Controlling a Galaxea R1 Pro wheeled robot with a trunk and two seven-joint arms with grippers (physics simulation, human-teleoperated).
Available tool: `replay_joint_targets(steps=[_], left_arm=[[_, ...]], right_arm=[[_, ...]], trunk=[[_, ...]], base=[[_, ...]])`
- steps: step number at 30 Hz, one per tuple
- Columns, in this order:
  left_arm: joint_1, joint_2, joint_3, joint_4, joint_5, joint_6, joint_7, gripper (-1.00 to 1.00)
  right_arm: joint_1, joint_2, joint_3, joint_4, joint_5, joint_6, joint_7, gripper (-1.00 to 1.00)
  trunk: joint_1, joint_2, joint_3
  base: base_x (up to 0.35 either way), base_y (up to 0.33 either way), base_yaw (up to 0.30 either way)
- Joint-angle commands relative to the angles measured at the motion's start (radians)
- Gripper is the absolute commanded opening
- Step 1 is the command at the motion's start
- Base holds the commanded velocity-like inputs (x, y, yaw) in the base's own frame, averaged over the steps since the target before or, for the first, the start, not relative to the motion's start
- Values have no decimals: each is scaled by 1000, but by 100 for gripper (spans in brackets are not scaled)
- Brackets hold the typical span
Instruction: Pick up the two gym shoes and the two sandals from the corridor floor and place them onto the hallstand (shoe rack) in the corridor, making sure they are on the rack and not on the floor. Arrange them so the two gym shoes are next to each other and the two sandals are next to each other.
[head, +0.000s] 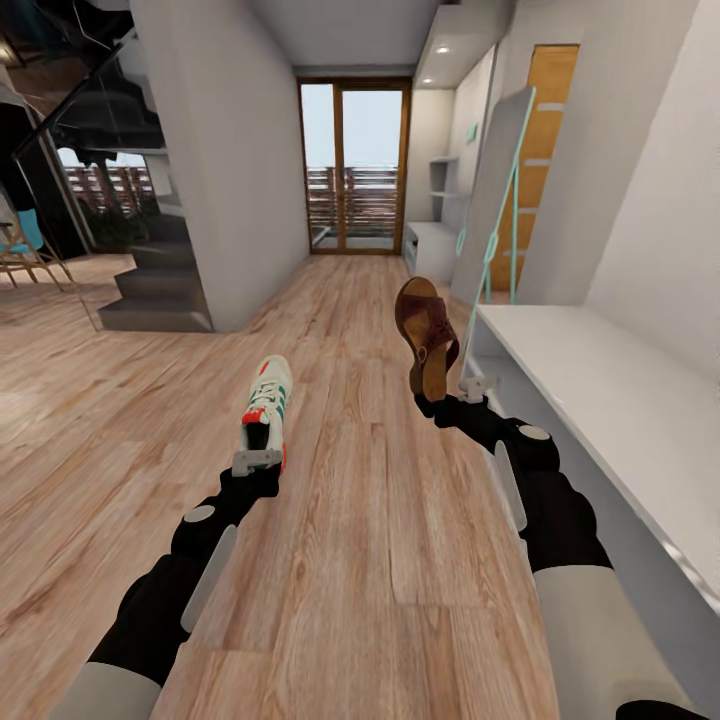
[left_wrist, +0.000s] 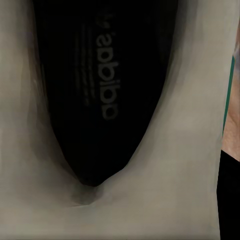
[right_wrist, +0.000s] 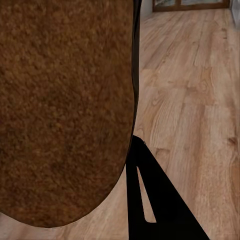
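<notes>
In the head view my left gripper (head: 258, 460) is shut on the heel of a white gym shoe (head: 268, 400) with green stripes, held above the corridor floor (head: 360, 520), toe pointing away. The left wrist view looks into the gym shoe's dark insole (left_wrist: 100, 100). My right gripper (head: 455, 395) is shut on a brown sandal (head: 425, 335), held upright with its toe up. That sandal's brown surface (right_wrist: 60, 110) shows close up in the right wrist view beside a dark finger (right_wrist: 150, 200). The hallstand (head: 430, 248), with stepped wall shelves above it, stands far down the corridor on the right.
A plain low white rack (head: 600, 400) runs along the right wall close to my right arm, with a tall mirror (head: 495, 200) leaning behind it. A grey wall corner (head: 230, 200) and dark stairs (head: 160, 290) stand at the left. Glass doors (head: 352, 165) close the corridor's far end.
</notes>
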Motion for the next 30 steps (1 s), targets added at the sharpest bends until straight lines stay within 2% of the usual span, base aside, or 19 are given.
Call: replay_joint_targets(steps=[1,16,30], left_arm=[[-1,1,-3,-1,10,4,10,-100],[0,1,-3,-1,11,4,10,-100],[0,1,-3,-1,10,3,10,-100]], right_arm=[[0,1,-4,-1,8,5,9,-100],[-1,1,-4,-1,8,5,9,-100],[-1,1,-4,-1,8,5,9,-100]], trunk=[[-1,0,5],[-7,3,87],[-7,3,110]], base=[[0,0,0],[0,0,0],[0,0,0]])
